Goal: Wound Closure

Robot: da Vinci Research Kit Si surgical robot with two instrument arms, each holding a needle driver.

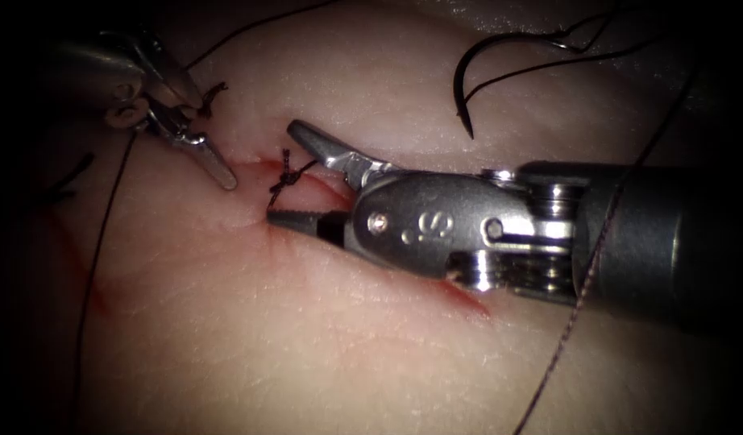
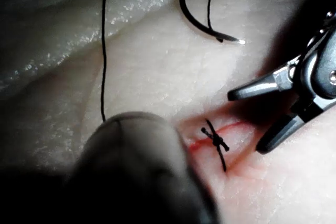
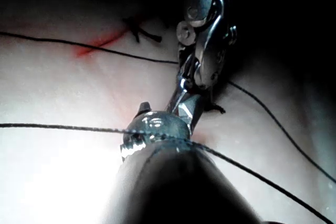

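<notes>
- Right tool (image 1: 287,173): jaws spread wide around the knot (image 1: 286,173) on the cut (image 1: 251,167), grasping nothing.
- Left tool (image 1: 196,133): jaws open beside a cut end of thread (image 1: 214,93).
- Needle (image 1: 462,84): lies free on the tissue (image 1: 307,322), right of the cut.

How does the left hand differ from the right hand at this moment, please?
The right hand sits at the cut, open, with a jaw on either side of the knot, gripping nothing. The left hand is at the cut's left end, also open. The right hand looks bigger than the left hand. Neither holds the needle, which lies on the tissue.
</notes>
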